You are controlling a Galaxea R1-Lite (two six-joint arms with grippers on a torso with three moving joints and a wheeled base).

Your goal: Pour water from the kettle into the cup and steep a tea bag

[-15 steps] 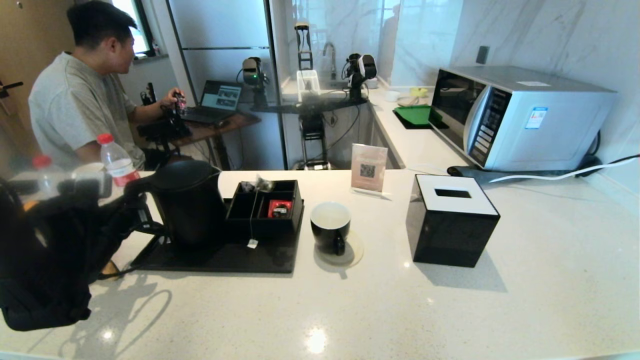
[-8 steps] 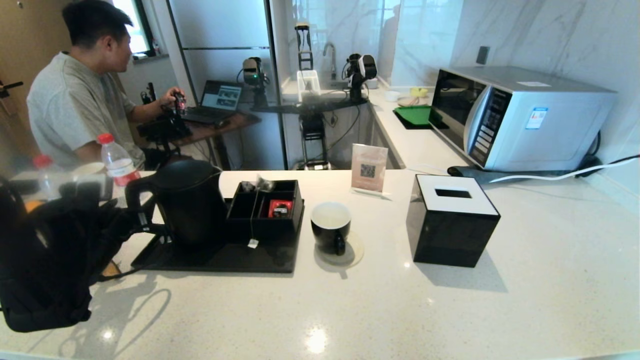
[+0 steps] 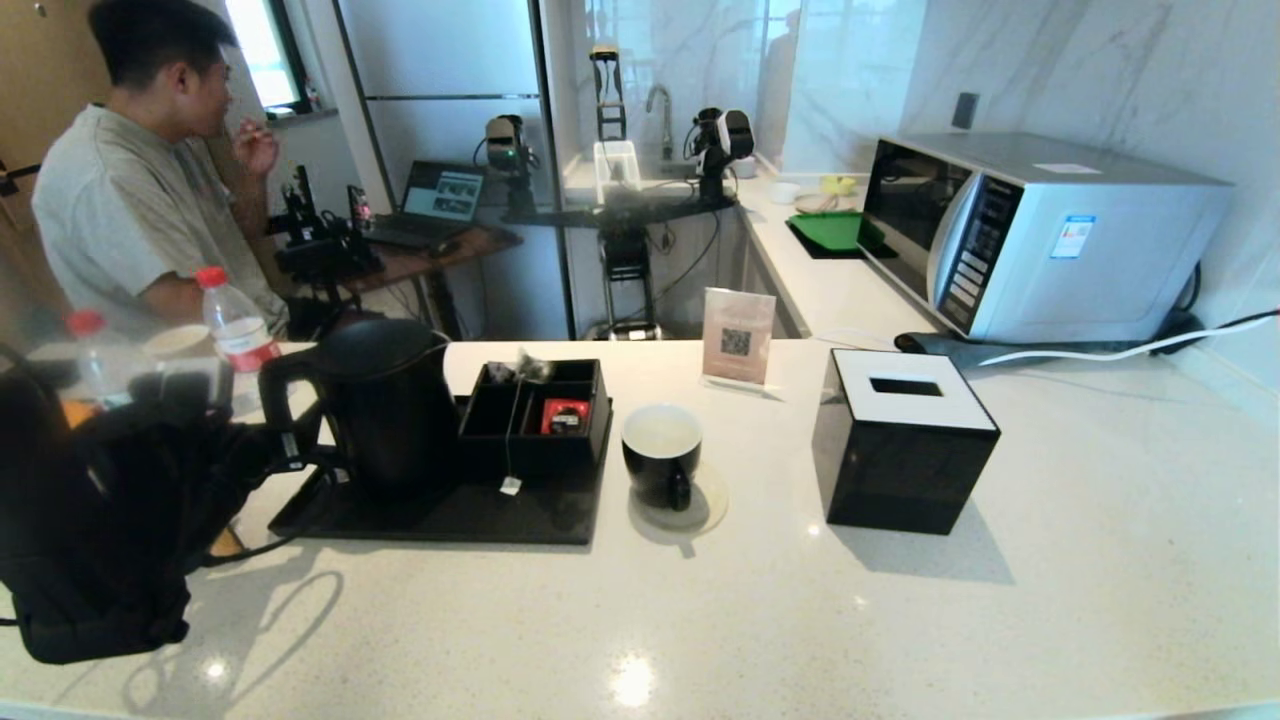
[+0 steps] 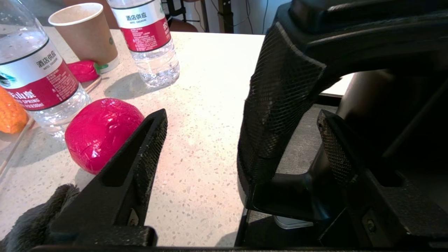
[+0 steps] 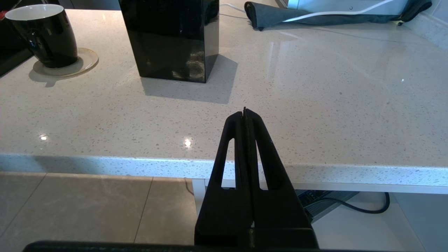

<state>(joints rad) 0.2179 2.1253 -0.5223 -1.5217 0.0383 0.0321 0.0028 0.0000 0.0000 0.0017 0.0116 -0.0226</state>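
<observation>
Kettle (image 3: 385, 410): stands on the black tray (image 3: 440, 515), at its left end. My left gripper (image 4: 241, 140) has wide jaws straddling the kettle's loop handle (image 4: 280, 105), not clamped; one finger (image 4: 143, 154) outside it, the other (image 4: 336, 154) inside the loop.

Cup (image 3: 662, 452): on a saucer (image 3: 705, 510) just right of the tray.

Tea bag (image 3: 527, 369): in the tray's divided box (image 3: 535, 415), tag (image 3: 510, 486) hanging over the front.

My right gripper (image 5: 245, 115): jaws pressed together, holding nothing, well right of the tray, off the counter edge (image 5: 140, 162).

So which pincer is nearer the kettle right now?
Left. The left pincer is open around the kettle handle. The right pincer is shut, parked off the counter's near edge, far away.
</observation>
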